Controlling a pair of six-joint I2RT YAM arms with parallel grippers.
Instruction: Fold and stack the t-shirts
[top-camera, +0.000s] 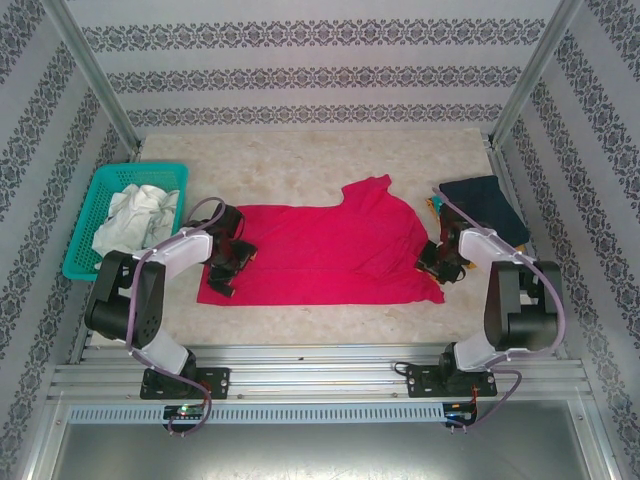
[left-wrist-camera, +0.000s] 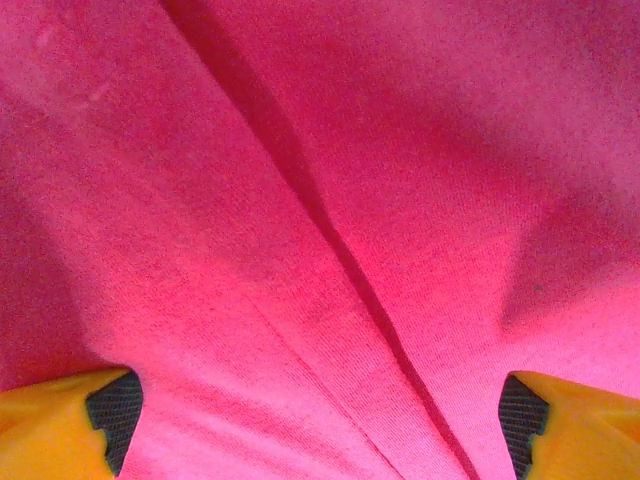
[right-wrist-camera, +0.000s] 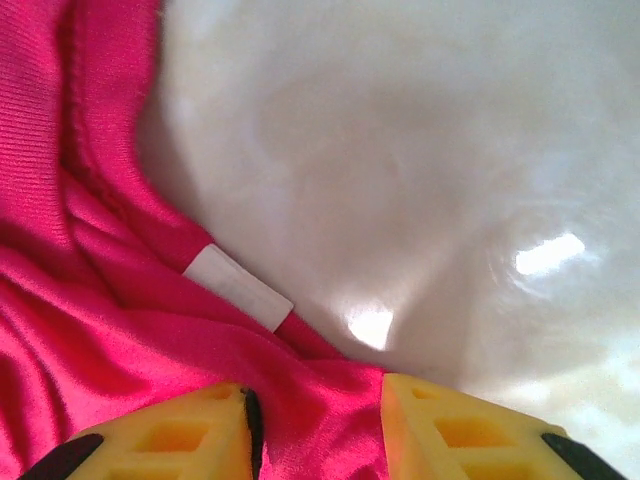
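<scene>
Right gripper (right-wrist-camera: 318, 425) part open at the right edge of the bright crimson-pink short-sleeved cloth t-shirt (top-camera: 320, 250), which lies spread flat on the pale marbled table (top-camera: 300, 165). Left gripper (left-wrist-camera: 318, 412) released, jaws wide, over its left edge.

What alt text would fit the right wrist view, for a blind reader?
The right gripper is part open over the bunched edge of a crimson-pink t-shirt, its yellow fingers apart. A small white label sits at the shirt's edge, over a pale glossy table.
</scene>
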